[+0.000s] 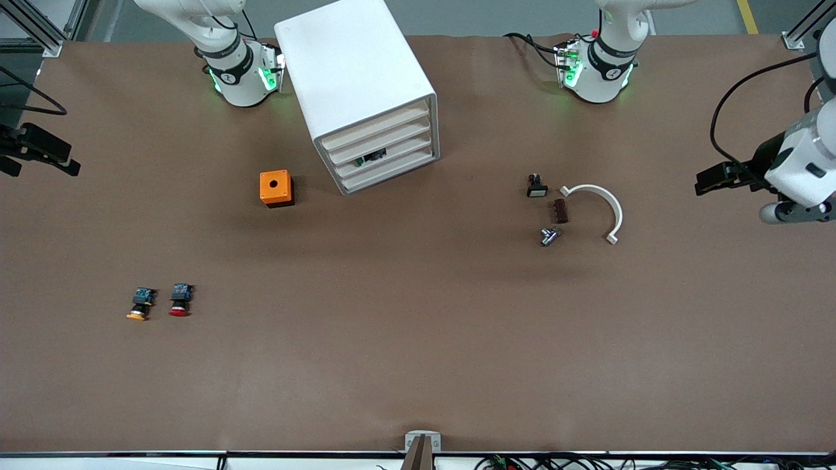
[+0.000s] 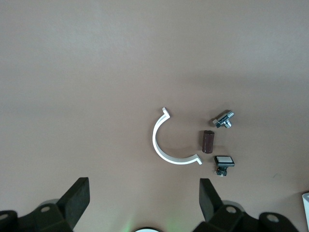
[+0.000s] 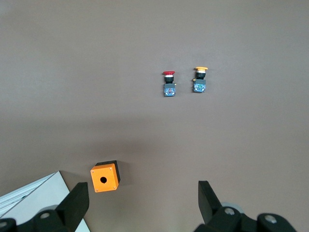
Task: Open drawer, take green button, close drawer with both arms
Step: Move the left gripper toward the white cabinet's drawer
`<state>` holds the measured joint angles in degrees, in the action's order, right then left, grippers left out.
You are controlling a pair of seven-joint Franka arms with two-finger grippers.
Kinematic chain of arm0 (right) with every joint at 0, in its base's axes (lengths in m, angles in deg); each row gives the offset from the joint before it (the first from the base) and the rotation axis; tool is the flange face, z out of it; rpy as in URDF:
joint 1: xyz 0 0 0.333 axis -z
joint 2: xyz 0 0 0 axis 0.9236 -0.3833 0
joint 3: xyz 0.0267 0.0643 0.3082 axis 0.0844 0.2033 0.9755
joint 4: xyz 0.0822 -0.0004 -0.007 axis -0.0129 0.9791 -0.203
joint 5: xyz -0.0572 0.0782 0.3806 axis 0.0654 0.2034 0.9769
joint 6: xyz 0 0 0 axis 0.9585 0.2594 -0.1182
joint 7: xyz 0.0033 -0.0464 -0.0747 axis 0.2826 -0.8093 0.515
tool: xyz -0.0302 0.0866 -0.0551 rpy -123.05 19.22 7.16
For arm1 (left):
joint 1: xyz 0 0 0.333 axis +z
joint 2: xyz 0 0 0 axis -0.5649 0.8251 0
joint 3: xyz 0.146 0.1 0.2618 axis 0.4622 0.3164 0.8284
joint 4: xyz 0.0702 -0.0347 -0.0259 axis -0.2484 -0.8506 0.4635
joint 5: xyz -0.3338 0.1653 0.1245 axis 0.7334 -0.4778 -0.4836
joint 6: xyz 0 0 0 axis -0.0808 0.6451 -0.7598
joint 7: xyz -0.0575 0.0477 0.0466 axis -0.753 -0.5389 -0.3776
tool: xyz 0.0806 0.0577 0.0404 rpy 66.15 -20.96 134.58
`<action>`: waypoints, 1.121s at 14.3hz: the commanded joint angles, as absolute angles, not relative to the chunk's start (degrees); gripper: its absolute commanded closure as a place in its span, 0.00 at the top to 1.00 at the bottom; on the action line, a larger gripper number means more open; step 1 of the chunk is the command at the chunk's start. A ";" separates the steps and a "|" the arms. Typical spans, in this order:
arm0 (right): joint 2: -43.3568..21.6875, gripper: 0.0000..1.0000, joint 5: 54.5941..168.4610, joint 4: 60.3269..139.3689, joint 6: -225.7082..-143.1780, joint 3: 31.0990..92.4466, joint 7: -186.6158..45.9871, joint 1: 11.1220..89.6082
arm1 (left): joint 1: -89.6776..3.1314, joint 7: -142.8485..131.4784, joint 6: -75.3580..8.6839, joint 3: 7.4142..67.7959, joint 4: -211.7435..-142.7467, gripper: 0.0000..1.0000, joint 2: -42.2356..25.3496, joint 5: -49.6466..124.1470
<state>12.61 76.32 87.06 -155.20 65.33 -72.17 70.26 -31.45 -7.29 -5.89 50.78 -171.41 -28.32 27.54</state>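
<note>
The white cabinet (image 1: 366, 85) stands between the two arm bases. Its four tray drawers (image 1: 382, 153) are all pushed in. A small dark part shows at the front of the third drawer from the top. It is the green-capped button, partly hidden. My left gripper (image 1: 705, 181) hangs open and empty high over the left arm's end of the table; its wide-apart fingers (image 2: 77, 198) show in the left wrist view. My right gripper (image 1: 46, 155) hangs open and empty high over the right arm's end. Its wrist view shows its fingers (image 3: 210, 200) and a corner of the cabinet (image 3: 29, 200).
An orange box with a hole (image 1: 276, 188) sits beside the cabinet. A red-capped button (image 1: 179, 300) and a yellow-orange-capped one (image 1: 140, 305) lie nearer the camera. A white half ring (image 1: 601, 209), a brown cylinder (image 1: 559, 211), a metal part (image 1: 549, 236) and a small black part (image 1: 537, 187) lie toward the left arm's end.
</note>
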 commanded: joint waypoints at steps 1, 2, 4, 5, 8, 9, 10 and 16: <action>12.81 1.00 77.50 86.87 -155.22 65.73 -72.36 71.24 | -32.28 -7.04 -5.29 50.48 -170.17 1.00 -24.32 28.43; 12.81 1.00 77.49 86.87 -155.22 65.73 -72.71 71.16 | -32.99 -7.04 -5.64 50.57 -170.08 1.00 -23.44 28.43; 12.81 1.00 77.58 86.87 -155.13 65.73 -72.88 71.68 | -33.43 -6.86 -6.17 50.48 -170.08 1.00 -22.12 28.43; 12.81 1.00 77.93 86.87 -155.13 65.81 -72.89 72.03 | -34.22 -6.69 -6.17 50.48 -169.99 1.00 -21.85 28.43; 13.07 1.00 78.64 86.87 -154.96 65.81 -72.97 72.21 | -37.28 -5.73 -6.17 50.66 -169.82 1.00 -19.57 28.78; 13.16 1.00 78.64 86.87 -154.87 65.73 -72.97 72.21 | -38.87 -2.50 -6.09 50.66 -169.82 1.00 -18.34 28.79; 13.16 1.00 78.72 86.87 -154.87 65.73 -72.97 72.21 | -40.80 2.84 -6.09 50.57 -169.64 1.00 -17.11 28.87; 13.16 1.00 78.81 86.78 -154.60 65.73 -72.97 73.18 | -49.42 33.59 -6.00 50.48 -162.98 1.00 -7.46 38.68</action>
<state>12.63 77.57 87.05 -155.16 65.22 -72.49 71.79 -48.66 25.90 -6.84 50.11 -167.64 -11.89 34.25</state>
